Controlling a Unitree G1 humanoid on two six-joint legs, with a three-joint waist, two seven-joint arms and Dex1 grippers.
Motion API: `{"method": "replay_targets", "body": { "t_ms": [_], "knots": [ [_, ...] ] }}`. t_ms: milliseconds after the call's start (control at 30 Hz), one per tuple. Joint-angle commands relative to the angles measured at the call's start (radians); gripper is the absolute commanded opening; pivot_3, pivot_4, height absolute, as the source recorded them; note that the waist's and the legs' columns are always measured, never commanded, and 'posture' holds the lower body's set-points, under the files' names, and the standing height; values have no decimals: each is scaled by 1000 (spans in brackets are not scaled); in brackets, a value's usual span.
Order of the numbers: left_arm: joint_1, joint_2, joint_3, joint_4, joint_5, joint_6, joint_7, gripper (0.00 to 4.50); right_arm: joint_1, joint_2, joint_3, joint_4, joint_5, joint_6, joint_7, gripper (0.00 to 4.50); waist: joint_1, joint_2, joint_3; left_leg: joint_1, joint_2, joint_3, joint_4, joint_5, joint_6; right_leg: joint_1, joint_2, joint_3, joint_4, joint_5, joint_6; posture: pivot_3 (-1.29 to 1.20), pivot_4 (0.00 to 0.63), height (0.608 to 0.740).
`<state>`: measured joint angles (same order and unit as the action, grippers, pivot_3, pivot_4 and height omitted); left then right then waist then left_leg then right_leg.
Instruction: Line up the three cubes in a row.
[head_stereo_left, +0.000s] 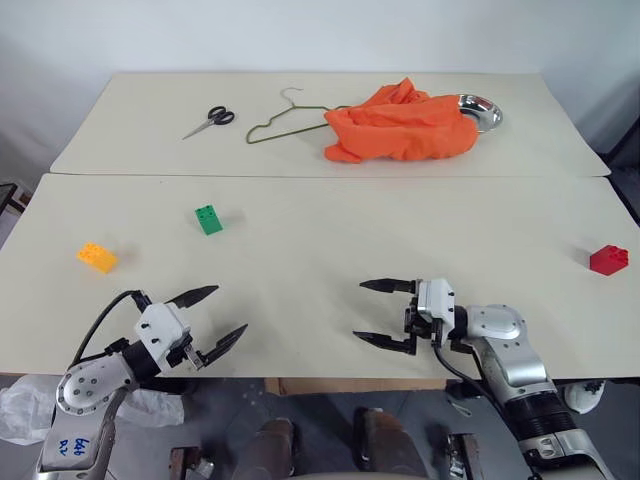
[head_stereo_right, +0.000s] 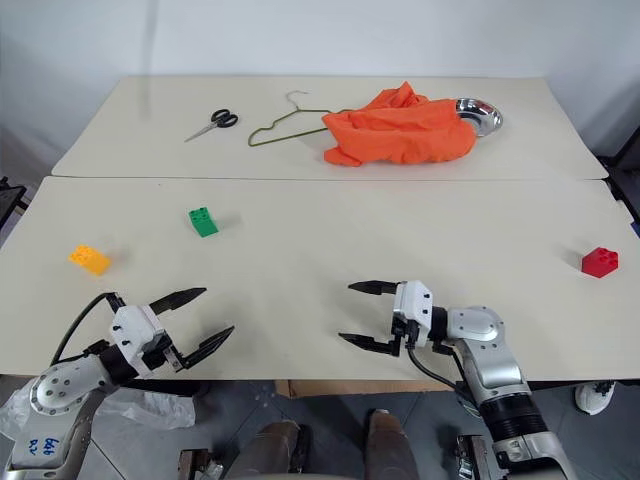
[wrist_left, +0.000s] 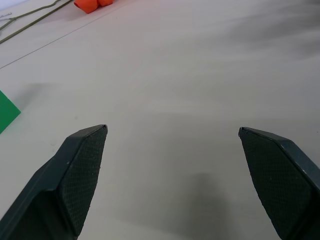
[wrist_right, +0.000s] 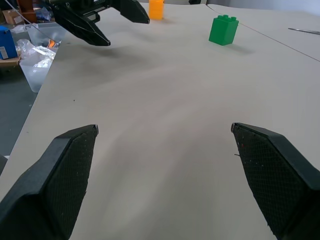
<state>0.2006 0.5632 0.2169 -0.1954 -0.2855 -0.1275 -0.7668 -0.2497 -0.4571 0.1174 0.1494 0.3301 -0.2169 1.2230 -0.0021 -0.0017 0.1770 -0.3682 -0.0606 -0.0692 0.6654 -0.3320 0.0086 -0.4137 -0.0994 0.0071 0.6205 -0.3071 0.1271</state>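
Observation:
Three cubes lie far apart on the near table. The yellow-orange cube is at the left, the green cube a little further back and right of it, and the red cube near the right edge. My left gripper hovers open near the front edge, below the green and yellow-orange cubes, holding nothing. My right gripper is open near the front middle, pointing left, empty. The right wrist view shows the green cube, the yellow-orange cube and the left gripper.
On the far table lie scissors, a wire hanger, an orange cloth and a metal bowl partly under the cloth. A seam divides the two tables.

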Motion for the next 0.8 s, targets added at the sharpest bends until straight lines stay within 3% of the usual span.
{"method": "replay_targets", "body": {
  "t_ms": [33,200,400,533,600,800],
  "knots": [
    [11,12,22,-25,-1,-8,8,4474,-6,6,5,-19,2,-14,-1,4500,0,0,0,0,0,0,0,0,0,0,0,0,0,0,0,0,150,740],
    [18,34,13,-49,-64,28,-52,4474,15,-5,-35,-60,21,-16,-36,4500,0,0,0,0,0,0,0,0,0,0,0,0,0,0,0,0,150,740],
    [-54,66,-23,-156,-177,190,-89,4474,97,-94,-254,-176,123,83,-168,4500,16,0,0,-1,-1,-2,1,0,0,1,-2,1,0,0,0,0,150,740],
    [-138,78,-131,-172,-113,167,-139,4474,208,-137,-443,-222,152,120,-288,4500,26,1,0,-1,-1,-2,0,0,0,1,-1,1,-1,0,0,0,150,740],
    [-220,42,-199,-143,-97,152,-150,4474,288,-125,-614,-192,128,82,-422,4500,32,1,-1,-1,-1,-2,0,0,0,2,-1,1,-1,0,0,0,150,740],
    [-354,-5,-284,-56,-74,147,-184,4474,466,-55,-916,-42,96,8,-686,4500,26,2,-1,1,-1,1,-1,0,0,1,2,0,-1,0,0,0,150,740]
  ]
}}
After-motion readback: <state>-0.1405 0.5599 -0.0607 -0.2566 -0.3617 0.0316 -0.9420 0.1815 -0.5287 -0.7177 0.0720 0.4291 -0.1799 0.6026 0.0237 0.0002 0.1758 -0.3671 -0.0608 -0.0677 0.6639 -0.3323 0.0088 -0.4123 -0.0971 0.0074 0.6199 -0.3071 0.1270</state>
